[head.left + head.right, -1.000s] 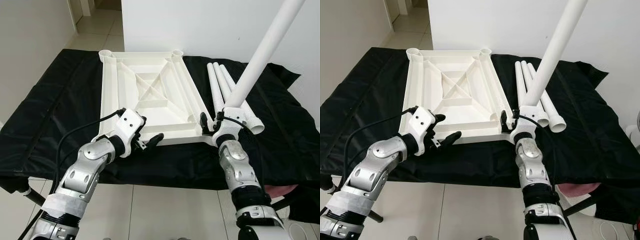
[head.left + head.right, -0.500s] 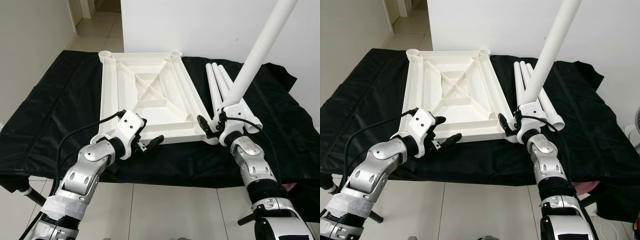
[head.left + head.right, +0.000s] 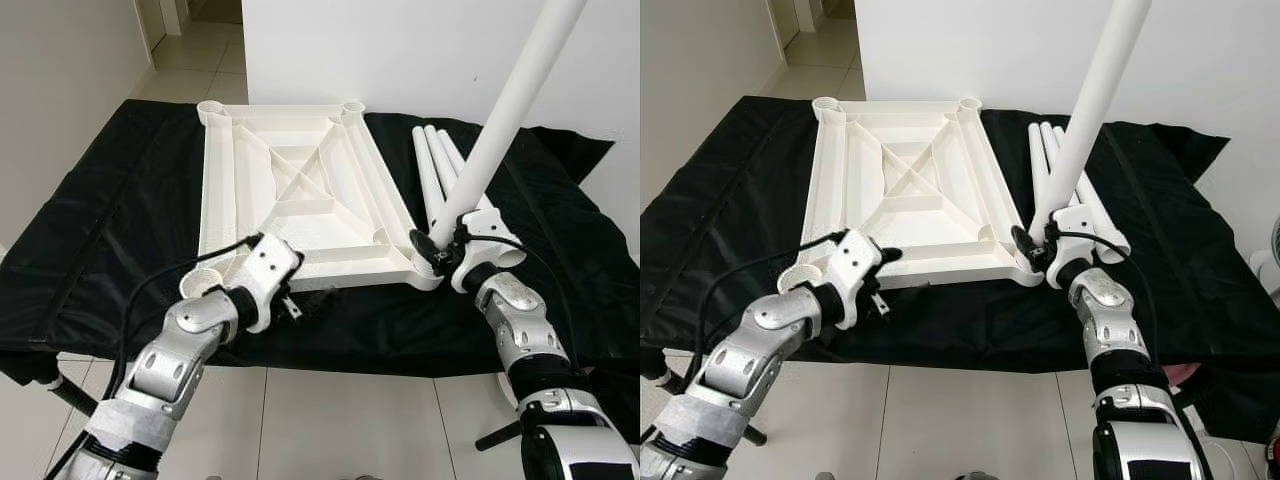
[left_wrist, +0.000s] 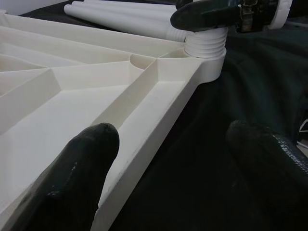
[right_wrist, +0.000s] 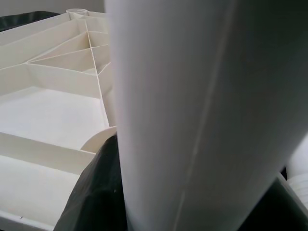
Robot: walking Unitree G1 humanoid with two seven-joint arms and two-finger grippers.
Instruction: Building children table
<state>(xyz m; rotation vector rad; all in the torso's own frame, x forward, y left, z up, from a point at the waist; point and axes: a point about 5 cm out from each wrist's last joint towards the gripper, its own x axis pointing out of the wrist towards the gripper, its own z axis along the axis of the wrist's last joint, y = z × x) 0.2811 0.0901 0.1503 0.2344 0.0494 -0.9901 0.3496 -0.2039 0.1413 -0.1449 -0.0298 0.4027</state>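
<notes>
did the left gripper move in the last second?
Yes. The left gripper slid right along the tabletop's near edge; its fingers now straddle the near rim, open.

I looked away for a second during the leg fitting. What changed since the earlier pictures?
The right gripper swung the leg it holds more upright, seating its end at the tabletop's near right corner socket. The left gripper shifted right along the near edge, fingers open around it. The tabletop and spare legs stayed put.
</notes>
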